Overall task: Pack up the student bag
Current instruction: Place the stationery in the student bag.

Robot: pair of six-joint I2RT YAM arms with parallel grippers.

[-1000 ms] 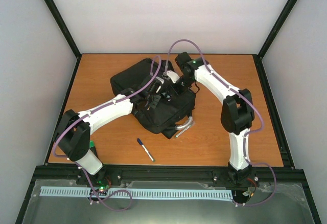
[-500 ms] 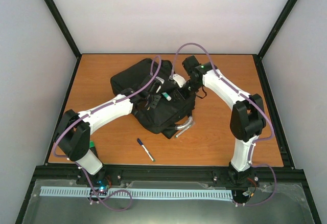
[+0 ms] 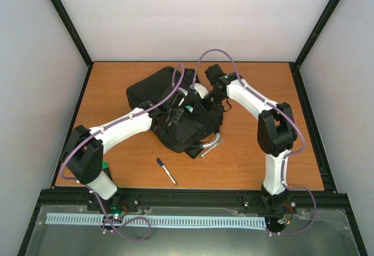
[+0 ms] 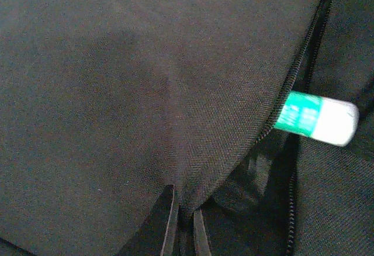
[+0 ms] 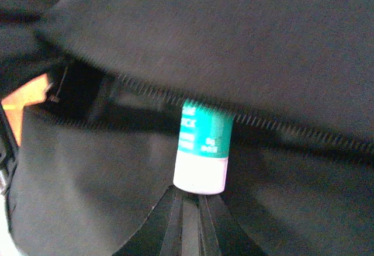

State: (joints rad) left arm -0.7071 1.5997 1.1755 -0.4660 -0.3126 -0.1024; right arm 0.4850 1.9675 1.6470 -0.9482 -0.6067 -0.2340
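The student bag is a large black backpack lying mid-table. My left gripper is shut on the edge of its fabric flap and holds the zip opening apart; in the left wrist view the gripper has cloth pinched between its fingers. A green and white glue stick pokes out of the opening, its green end under the flap; it also shows in the left wrist view. My right gripper is shut, its tips against the stick's white end. In the top view the right gripper is over the bag's middle.
A blue and white pen lies on the wooden table in front of the bag. The bag's grey curved handle sticks out at its near right. A green object sits by the left arm's base.
My right gripper has moved left toward the bag's opening, and the glue stick has gone further under the flap. The left gripper keeps holding the flap.
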